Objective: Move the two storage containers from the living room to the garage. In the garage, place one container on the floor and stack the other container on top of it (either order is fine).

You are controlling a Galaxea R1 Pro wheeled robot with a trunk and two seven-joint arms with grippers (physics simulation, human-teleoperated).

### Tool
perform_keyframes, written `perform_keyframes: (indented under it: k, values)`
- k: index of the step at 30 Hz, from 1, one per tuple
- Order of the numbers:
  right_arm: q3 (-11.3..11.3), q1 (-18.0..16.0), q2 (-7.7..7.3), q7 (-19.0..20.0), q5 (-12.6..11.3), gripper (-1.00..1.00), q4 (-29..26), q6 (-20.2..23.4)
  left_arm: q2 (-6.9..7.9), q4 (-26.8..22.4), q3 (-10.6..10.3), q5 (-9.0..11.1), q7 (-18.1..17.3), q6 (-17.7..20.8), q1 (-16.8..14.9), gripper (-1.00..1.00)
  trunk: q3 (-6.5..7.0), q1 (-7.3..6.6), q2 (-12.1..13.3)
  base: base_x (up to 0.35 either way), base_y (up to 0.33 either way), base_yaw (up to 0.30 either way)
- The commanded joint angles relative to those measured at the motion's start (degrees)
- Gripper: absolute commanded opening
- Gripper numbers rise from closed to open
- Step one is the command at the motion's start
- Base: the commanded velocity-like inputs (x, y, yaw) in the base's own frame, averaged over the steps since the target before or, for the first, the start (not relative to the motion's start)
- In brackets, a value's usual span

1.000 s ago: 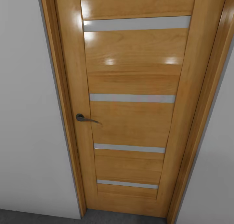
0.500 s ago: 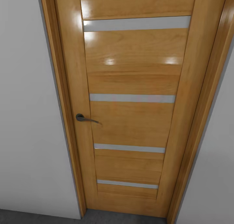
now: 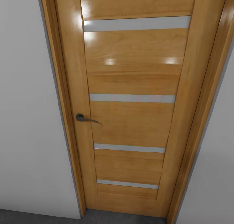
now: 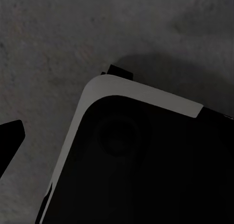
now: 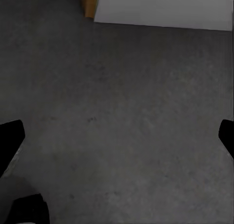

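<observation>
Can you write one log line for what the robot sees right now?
facing: closed wooden door | handle: untouched | right gripper: open, empty, over grey floor | containers: not seen

So the floor (image 5: 122, 121) is dark grey, rough concrete, kinda mottled. In the right wrist view it runs up to a pale wall (image 5: 161, 9), with the foot of a wood door frame (image 5: 90, 4) standing on it at the wall's corner. In the head view just a strip of it shows under the door (image 3: 130, 103). The left wrist view has the robot's black base (image 4: 146, 165) over it, casting a shadow.
</observation>
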Motion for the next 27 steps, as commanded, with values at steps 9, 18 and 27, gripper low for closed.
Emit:
perform_keyframes:
  k: [9,18,27]
  values:
    - [0.02,-15.04,0.91,-0.26,-0.51,1.00,0.24,9.12,0.01,-0.07,0.03,0.21,0.06,-0.10,0.00,1.00,-0.07,0.00,-0.04,0.000,0.000,0.000]
    - [0.46,-21.87,8.09,-2.55,0.23,1.00,-0.06,14.12,-0.08,-0.09,-0.01,0.21,0.06,-0.11,0.00,1.00,-0.07,0.00,-0.04,0.000,0.000,0.000]
    - [0.66,-27.70,18.96,-6.77,4.06,1.00,-1.52,19.62,-0.09,-0.09,-0.03,0.21,0.06,-0.10,0.00,1.00,-0.07,0.00,-0.04,0.000,0.000,0.000]
